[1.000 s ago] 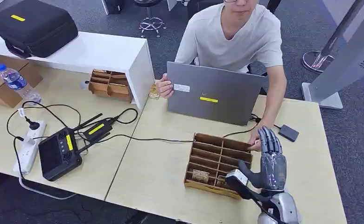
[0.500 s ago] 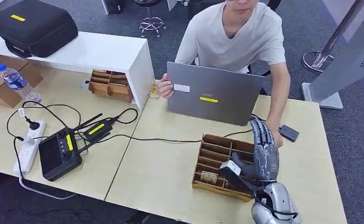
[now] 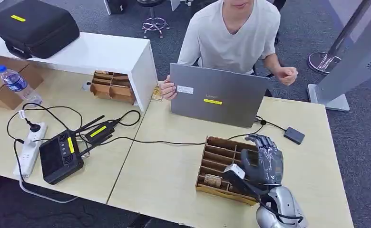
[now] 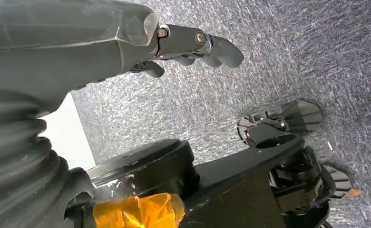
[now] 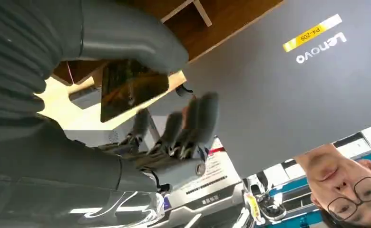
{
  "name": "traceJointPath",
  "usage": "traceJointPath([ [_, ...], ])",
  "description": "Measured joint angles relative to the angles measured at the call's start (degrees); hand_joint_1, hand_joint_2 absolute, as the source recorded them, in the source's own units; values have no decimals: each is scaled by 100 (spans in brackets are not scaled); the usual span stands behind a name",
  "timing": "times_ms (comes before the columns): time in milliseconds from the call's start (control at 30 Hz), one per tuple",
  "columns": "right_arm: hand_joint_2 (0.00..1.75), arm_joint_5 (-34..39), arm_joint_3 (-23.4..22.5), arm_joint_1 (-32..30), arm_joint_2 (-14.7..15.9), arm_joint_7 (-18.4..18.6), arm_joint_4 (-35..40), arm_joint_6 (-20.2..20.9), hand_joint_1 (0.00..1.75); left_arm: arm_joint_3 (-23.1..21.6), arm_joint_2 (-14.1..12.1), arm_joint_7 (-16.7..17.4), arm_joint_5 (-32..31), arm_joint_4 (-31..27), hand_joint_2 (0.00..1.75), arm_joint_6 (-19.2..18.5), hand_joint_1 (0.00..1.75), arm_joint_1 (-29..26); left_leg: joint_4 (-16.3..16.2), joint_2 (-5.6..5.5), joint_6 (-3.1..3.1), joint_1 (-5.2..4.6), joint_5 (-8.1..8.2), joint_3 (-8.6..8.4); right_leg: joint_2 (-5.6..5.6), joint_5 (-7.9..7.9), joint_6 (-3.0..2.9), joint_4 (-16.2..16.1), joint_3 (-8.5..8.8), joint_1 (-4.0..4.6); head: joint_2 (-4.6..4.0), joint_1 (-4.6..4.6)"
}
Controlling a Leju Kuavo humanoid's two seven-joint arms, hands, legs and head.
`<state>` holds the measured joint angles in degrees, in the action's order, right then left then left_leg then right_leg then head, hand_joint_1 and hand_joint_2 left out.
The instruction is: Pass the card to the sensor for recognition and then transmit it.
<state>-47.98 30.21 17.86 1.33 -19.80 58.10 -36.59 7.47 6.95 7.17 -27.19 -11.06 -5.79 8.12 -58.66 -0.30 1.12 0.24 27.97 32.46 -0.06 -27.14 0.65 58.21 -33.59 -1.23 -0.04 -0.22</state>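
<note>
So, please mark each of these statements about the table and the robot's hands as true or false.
1. The right hand is above the wooden divider tray. True.
2. The laptop lies flat and closed. False: it stands open, its lid facing the robot.
3. A water bottle stands at the table's left. True.
4. The small black sensor is inside the tray. False: it lies on the table, beside the tray.
5. The left hand grips a card. False: it holds nothing.

Grey laptop — yellow sticker — brown wooden tray.
</note>
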Motion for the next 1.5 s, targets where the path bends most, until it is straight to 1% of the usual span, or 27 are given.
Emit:
traceJointPath([
  [800, 175, 98, 68, -4, 2, -39, 53, -17, 175, 11, 0, 0, -31, 2, 175, 37, 0, 0, 0, 0, 0, 0, 0, -1, 0, 0, 0, 0, 0, 0, 0, 0],
  [1267, 175, -22, 68, -273, 120, 46, 853, -28, 175, 87, 0, -7, -50, 0, 175, 50, 0, -2, 0, 1, 0, 0, 0, -1, 1, 0, 0, -1, 0, 0, 0, 0],
  [1500, 175, -111, 68, -332, 166, 61, 992, -28, 175, 116, 0, -9, -52, 0, 175, 52, 0, -2, 0, 1, 0, 0, 0, -2, 1, 0, 0, -1, 0, 0, 0, 0],
])
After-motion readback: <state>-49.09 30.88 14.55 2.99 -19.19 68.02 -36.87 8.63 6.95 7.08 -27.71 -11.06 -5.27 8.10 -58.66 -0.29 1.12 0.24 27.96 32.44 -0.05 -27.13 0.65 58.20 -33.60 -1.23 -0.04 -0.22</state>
